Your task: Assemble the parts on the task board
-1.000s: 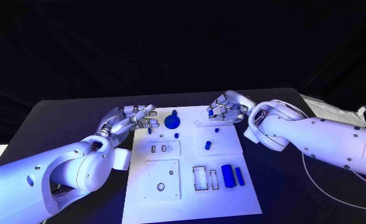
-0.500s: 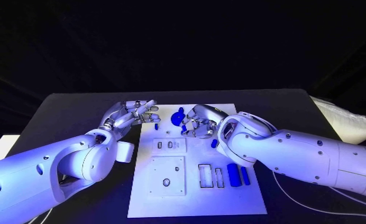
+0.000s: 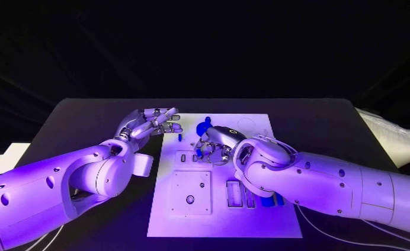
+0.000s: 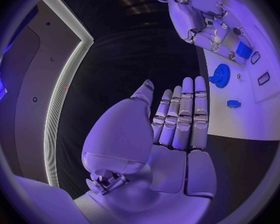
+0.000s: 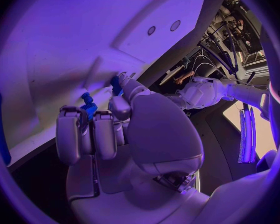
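A small blue part [image 5: 89, 106] is held in the right hand [image 3: 215, 144] over the board [image 3: 256, 215]. The left hand [image 3: 150, 124] is held open beside the board, fingers straight, holding nothing.

The left robot hand [image 3: 152, 124] is flat with straight fingers. The right robot hand [image 3: 215, 144] has its fingers curled in.

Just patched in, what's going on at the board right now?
The right hand is down over the middle of the white task board, its fingers closed around a small blue part. The left hand hovers at the board's left edge with fingers straight and apart, holding nothing. A round blue gear sits near the board's far edge, and more blue pieces lie by the slots on the near right.
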`<state>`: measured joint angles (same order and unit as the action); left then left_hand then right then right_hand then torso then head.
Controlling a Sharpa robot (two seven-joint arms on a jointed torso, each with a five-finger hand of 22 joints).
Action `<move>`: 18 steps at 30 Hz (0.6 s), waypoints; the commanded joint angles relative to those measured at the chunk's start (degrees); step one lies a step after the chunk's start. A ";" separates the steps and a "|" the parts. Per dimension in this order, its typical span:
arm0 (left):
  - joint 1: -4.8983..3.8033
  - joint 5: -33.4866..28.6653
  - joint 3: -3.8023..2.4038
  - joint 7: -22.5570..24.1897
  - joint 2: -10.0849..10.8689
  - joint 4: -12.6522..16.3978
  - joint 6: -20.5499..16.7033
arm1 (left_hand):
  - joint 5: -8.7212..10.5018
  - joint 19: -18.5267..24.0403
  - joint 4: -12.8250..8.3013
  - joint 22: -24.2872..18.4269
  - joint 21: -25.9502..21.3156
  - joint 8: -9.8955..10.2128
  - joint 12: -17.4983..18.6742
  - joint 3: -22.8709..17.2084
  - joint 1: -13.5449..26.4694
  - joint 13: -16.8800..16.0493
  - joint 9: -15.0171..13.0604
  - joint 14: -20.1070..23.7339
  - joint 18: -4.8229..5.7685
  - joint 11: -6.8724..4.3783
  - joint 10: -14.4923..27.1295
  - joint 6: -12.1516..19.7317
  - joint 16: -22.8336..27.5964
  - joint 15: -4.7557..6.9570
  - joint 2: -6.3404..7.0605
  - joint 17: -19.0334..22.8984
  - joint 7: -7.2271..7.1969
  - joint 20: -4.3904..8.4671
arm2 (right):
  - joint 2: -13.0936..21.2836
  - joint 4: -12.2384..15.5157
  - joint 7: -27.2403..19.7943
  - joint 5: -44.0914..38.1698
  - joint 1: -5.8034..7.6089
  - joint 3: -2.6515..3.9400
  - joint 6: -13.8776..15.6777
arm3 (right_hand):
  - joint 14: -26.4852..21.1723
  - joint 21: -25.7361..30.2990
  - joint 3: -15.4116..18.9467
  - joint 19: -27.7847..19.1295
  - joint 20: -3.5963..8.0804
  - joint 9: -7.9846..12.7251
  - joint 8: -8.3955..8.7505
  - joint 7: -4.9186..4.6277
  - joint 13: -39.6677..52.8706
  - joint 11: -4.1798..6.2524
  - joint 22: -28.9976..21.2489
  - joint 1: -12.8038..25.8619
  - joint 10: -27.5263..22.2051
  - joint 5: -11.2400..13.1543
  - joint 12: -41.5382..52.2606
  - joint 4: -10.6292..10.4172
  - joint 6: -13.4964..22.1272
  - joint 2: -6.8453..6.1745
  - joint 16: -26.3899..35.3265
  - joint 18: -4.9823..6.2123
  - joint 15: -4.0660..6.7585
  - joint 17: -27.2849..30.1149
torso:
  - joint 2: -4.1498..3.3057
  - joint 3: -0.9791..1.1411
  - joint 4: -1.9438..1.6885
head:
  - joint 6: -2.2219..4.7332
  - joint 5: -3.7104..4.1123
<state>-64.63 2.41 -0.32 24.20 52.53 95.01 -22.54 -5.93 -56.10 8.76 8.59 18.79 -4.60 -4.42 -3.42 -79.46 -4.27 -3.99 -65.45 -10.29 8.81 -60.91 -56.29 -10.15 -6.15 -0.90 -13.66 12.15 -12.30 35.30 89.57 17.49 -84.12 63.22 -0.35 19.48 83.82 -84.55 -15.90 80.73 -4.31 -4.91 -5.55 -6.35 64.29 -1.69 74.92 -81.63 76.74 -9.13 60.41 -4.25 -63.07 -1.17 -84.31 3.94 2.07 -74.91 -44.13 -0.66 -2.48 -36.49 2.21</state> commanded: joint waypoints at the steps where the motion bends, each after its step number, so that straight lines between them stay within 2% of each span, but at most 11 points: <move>1: -0.03 -0.29 -0.05 0.89 -0.05 0.12 1.15 | 0.26 -0.11 -0.39 -0.09 -0.01 0.20 0.30 0.09 -0.49 0.07 0.06 0.33 -0.11 0.39 -0.04 -0.12 0.22 -0.11 0.00 -0.08 0.03 -0.11 | -0.20 -0.09 0.73 -2.99 -0.32 -0.08 -1.75 | 4.00 0.29 -0.42 -0.17 0.25 -0.11 -0.31 -0.06 -0.05 0.23 1.49 0.67 0.15 -0.20 0.33 0.03 -0.49 -0.17 0.32 -0.83 0.35 -4.56 | 0.00 0.04 0.05 | -0.32 -0.17; 8: -0.04 -0.29 -0.05 0.90 -0.02 0.06 1.13 | 0.26 -0.11 -0.39 -0.09 -0.01 0.20 0.30 0.09 -0.49 0.07 0.06 0.33 -0.11 0.39 -0.04 -0.12 0.22 -0.11 0.00 -0.08 0.03 -0.11 | 0.06 0.21 0.89 -4.32 -0.49 -0.12 -2.27 | 4.00 0.31 -0.43 -0.18 0.25 -0.11 -0.26 -0.05 -0.10 0.23 1.47 1.06 0.16 -0.18 0.22 0.13 -0.54 -0.55 0.35 -0.83 0.35 -4.52 | 0.03 0.12 0.08 | -0.57 -0.31; 18: -0.04 -0.29 -0.05 0.93 0.03 0.00 1.09 | 0.26 -0.11 -0.39 -0.09 -0.01 0.20 0.30 0.09 -0.49 0.07 0.06 0.33 -0.11 0.39 -0.04 -0.12 0.22 -0.11 0.00 -0.08 0.03 -0.11 | 0.42 0.39 1.19 -5.20 -0.56 -0.13 -3.75 | 4.02 0.31 -0.44 -0.16 0.25 -0.12 -0.23 -0.05 -0.11 0.23 1.49 1.43 0.19 -0.15 0.16 0.16 -0.60 -0.81 0.34 -0.83 0.36 -4.55 | 0.03 0.05 0.06 | -0.75 -0.25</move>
<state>-64.64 2.34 -0.33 24.28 52.61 94.95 -22.50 -5.93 -56.10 8.76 8.59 18.79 -4.60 -4.42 -3.42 -79.46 -4.27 -3.99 -65.45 -10.28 8.81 -60.91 -56.29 -10.15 -6.15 -0.90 -13.65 12.15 -12.30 35.63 90.11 17.61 -87.78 62.93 -0.26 18.47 83.82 -84.55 -16.05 80.73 -4.31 -5.09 -5.56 -6.32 64.22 -1.49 74.91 -80.73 76.96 -9.10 60.52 -4.09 -63.10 -2.06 -84.32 3.94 2.06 -74.90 -44.10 -0.59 -2.39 -37.23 1.87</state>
